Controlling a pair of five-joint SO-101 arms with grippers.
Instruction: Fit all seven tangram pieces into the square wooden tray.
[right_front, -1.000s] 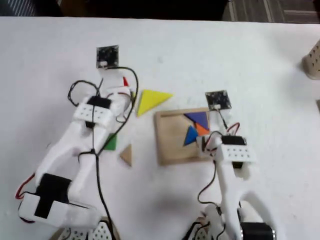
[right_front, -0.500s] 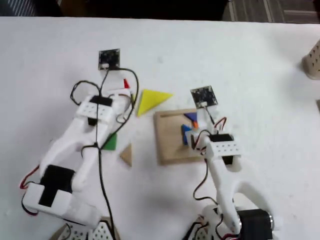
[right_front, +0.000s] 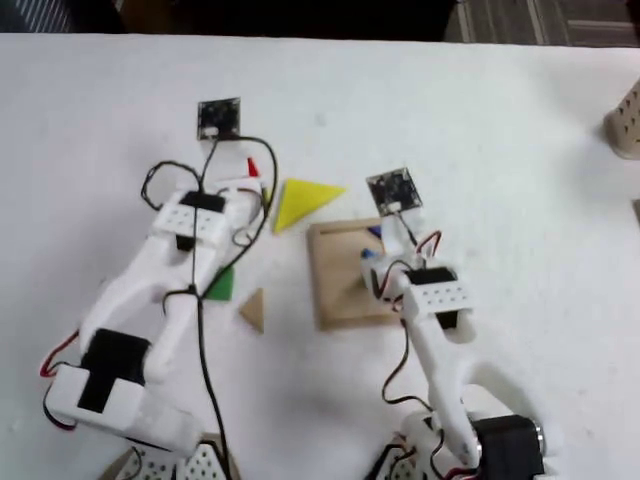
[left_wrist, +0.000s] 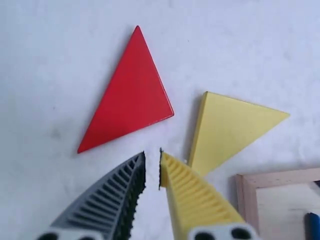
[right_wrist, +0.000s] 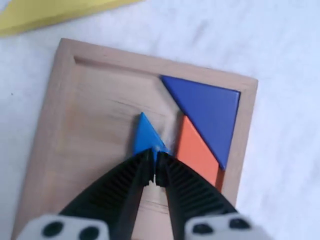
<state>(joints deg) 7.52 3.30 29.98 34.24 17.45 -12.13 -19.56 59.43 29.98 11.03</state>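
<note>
**Right wrist view check: tangram fill status**

Confirm the right gripper shut on nothing, its tips against the light-blue triangle, over the floor of the square wooden tray. Treat the triangle's tilt as undetermined. Locate the dark-blue triangle ahead of the jaws and off to one side, seated in a tray corner. Locate the orange piece touching it, just beside the jaw tips. Judge two pieces as placed and a third as loose in the tray, not held.

Confirm the left gripper closed to a thin slit, grasping nothing. Find the red triangle just ahead of those jaws and the yellow triangle ahead and to one side. Note both flat on the table, outside the tray. Via the high view, find the green piece and the small tan triangle well behind those jaws, also outside the tray. Count four pieces as left to fit.
</note>
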